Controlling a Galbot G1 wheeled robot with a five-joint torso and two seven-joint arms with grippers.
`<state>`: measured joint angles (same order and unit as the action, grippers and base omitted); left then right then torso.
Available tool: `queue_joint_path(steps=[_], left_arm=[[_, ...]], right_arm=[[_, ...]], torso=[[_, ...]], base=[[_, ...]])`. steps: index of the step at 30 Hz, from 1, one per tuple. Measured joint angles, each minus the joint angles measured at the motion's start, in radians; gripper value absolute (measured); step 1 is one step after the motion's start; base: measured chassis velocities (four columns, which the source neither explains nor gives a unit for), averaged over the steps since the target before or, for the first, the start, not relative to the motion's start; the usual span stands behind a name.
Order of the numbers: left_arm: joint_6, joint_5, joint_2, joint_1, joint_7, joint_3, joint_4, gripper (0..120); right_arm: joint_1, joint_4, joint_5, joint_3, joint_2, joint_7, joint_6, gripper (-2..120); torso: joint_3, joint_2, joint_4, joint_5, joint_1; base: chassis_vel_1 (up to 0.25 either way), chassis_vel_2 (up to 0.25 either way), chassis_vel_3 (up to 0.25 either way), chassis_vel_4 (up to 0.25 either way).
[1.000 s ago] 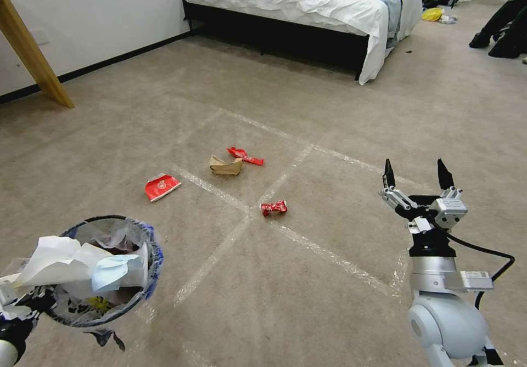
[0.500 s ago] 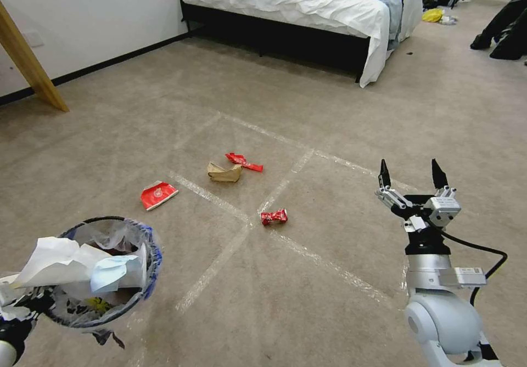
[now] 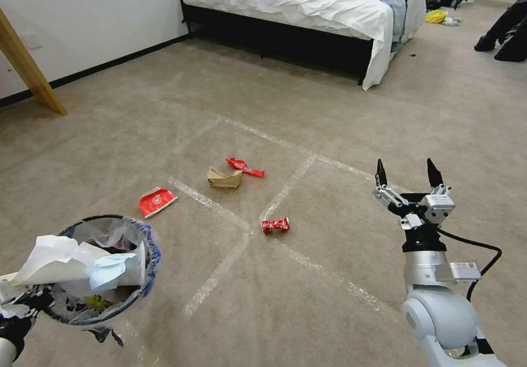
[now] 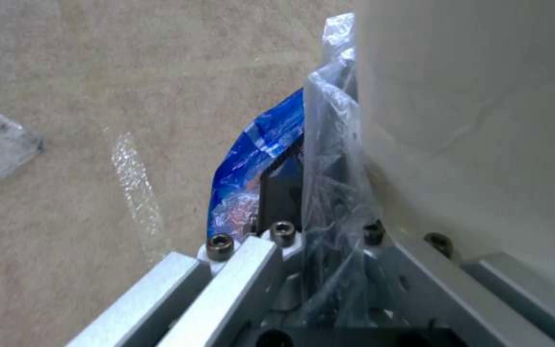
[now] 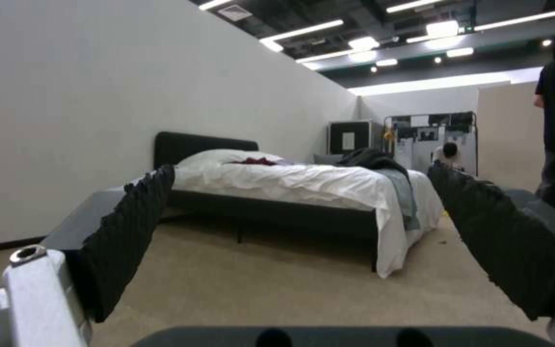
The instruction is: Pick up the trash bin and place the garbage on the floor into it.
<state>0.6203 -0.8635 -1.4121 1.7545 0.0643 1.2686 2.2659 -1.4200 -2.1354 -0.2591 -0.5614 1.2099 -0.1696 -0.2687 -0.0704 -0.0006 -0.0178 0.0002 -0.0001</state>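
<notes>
The small round black-rimmed trash bin with its crinkled clear liner, stuffed with white paper and a blue mask, hangs above the beige taped carpet floor, its rim clamped by the left gripper. Ahead on the carpet lie a flat red wrapper, crumpled brown paper, a red strip wrapper and a crushed red can. The right gripper hovers well apart from them, fingers spread and empty.

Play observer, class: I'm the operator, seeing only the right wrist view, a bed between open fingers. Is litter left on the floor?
Observer: Yes. The head view shows four pieces on the floor: a crushed red can, a red wrapper, brown paper and a red packet.
Operator: Which lies nearest my right gripper?
Observer: The can, ahead and to its left, on a tape line.
Operator: And the bin?
Observer: The trash bin is held up at the robot's left, the left gripper clamped on its lined rim.
</notes>
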Motion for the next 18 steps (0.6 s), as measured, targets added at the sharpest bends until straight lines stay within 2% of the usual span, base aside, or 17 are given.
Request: queue_joint_path(steps=[18], left_arm=[[0.001,-0.005,0.003,0.001,0.0,0.003,-0.003,1]], right_arm=[[0.003,0.01,0.007,0.008,0.004,0.0,0.0,100]], torso=[[0.0,0.0,0.0002,0.0,0.0]], base=[[-0.104,0.11,0.111,-0.11]])
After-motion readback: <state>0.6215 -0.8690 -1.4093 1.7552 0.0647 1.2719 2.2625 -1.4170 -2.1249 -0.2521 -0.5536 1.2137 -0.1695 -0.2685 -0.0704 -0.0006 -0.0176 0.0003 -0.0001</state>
